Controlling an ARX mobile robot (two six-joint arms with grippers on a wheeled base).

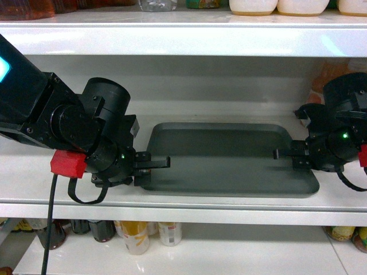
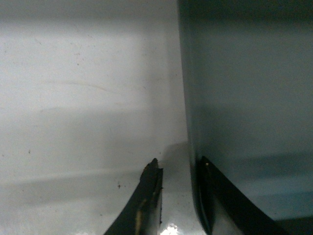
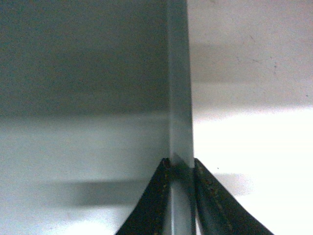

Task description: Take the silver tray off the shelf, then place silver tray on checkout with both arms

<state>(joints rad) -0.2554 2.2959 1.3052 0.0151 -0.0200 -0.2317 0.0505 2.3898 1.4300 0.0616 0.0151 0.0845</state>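
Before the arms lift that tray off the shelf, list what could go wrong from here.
1. The left gripper straddles the silver tray's rim with a visible gap, while the right gripper looks pinched on the opposite rim. Lifting now could tilt the tray or let one end drop.
2. Both grips take only the thin rim edge, so the tray might slip out if the arms pull apart.
3. The upper shelf sits close overhead; a high lift could knock the arms against it.

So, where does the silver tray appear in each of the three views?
Head: the silver tray lies mid-frame on the shelf, between both grippers.
Left wrist: it fills the right side.
Right wrist: it fills the left side.
Shared landmark: the white shelf board beside the tray's rim.
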